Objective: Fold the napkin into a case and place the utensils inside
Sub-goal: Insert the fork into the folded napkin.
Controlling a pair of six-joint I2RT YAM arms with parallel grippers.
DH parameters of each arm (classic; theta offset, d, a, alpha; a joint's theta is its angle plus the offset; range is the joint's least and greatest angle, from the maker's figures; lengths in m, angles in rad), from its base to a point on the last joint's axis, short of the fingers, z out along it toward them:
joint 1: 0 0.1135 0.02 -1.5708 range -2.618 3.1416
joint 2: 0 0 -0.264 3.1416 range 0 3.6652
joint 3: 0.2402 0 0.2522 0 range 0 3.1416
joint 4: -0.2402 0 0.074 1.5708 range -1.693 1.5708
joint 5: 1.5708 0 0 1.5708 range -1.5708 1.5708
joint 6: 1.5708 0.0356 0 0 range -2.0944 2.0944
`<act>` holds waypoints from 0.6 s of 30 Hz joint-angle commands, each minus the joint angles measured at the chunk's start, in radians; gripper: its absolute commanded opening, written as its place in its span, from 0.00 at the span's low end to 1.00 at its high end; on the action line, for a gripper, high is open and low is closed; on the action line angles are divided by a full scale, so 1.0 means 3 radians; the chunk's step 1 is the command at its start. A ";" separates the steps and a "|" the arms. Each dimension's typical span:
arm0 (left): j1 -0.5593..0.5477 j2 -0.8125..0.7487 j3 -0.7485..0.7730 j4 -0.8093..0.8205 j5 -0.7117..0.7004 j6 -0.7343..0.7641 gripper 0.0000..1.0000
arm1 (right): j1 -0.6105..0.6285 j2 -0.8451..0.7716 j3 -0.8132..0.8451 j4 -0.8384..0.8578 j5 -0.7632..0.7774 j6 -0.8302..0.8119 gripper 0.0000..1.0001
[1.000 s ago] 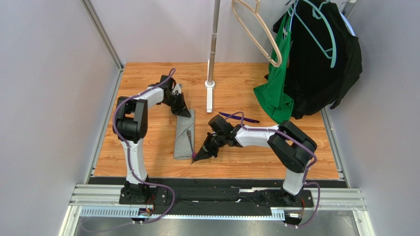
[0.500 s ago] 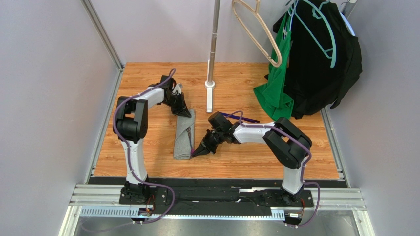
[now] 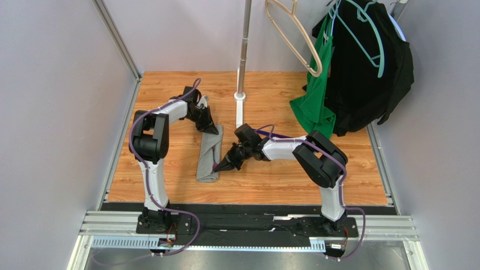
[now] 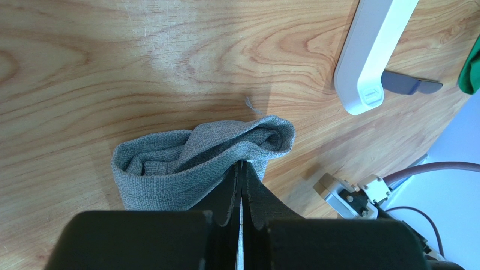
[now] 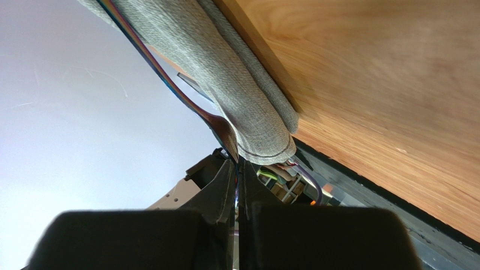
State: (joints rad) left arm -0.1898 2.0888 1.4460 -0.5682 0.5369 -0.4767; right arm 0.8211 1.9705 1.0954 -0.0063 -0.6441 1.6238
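The heather-grey napkin (image 3: 209, 156) lies as a narrow folded case left of centre on the wooden table. My left gripper (image 3: 212, 130) is shut on its far end, where the cloth (image 4: 169, 174) bunches around the fingertips (image 4: 243, 164). My right gripper (image 3: 217, 167) is shut on the head of the iridescent purple fork (image 5: 169, 84), at the napkin's right edge near its near end. The fork's handle runs along the cloth (image 5: 236, 95), and I cannot tell whether it lies on top or between the layers. The dark purple utensil (image 4: 408, 84) peeks out behind the rack foot; the right arm mostly hides it from above.
A white rack foot (image 3: 239, 115) with a metal pole (image 3: 244, 45) stands just beyond the napkin. A green garment (image 3: 315, 107) and a black garment (image 3: 366, 67) hang at the back right with hangers. Metal rails edge the table left and right.
My right gripper has carried the fork left and away from me, up to the napkin's right edge. The left gripper has held still on the far end.
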 commanded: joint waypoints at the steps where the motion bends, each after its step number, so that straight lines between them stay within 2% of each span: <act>1: -0.0042 -0.0111 -0.0059 -0.0023 -0.0031 -0.0006 0.00 | -0.0027 0.0063 0.0138 0.0215 0.0163 0.0064 0.00; 10: -0.0042 -0.0167 -0.0044 -0.0023 0.0020 0.0004 0.01 | -0.0032 0.0105 -0.0020 0.0537 0.0368 0.0253 0.00; 12: -0.0042 -0.0320 -0.0075 0.0007 -0.0015 -0.0017 0.11 | -0.0037 0.0094 -0.0077 0.0604 0.0363 0.0278 0.00; 13: -0.0037 -0.0386 -0.0080 -0.0013 -0.0071 -0.0032 0.27 | -0.0037 0.0094 -0.0102 0.0624 0.0363 0.0304 0.00; 16: -0.0012 -0.0693 -0.0070 -0.0125 -0.0240 -0.0027 0.38 | -0.0042 0.0099 -0.0164 0.0706 0.0378 0.0299 0.00; 18: 0.0054 -0.0948 -0.0232 -0.0131 -0.0256 -0.0057 0.40 | -0.0042 0.0120 -0.0200 0.0782 0.0363 0.0345 0.00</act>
State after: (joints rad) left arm -0.1909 1.9800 1.4113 -0.5873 0.5007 -0.4911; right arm 0.8207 1.9930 1.0561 0.1535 -0.5648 1.6814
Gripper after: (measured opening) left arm 0.380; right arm 0.016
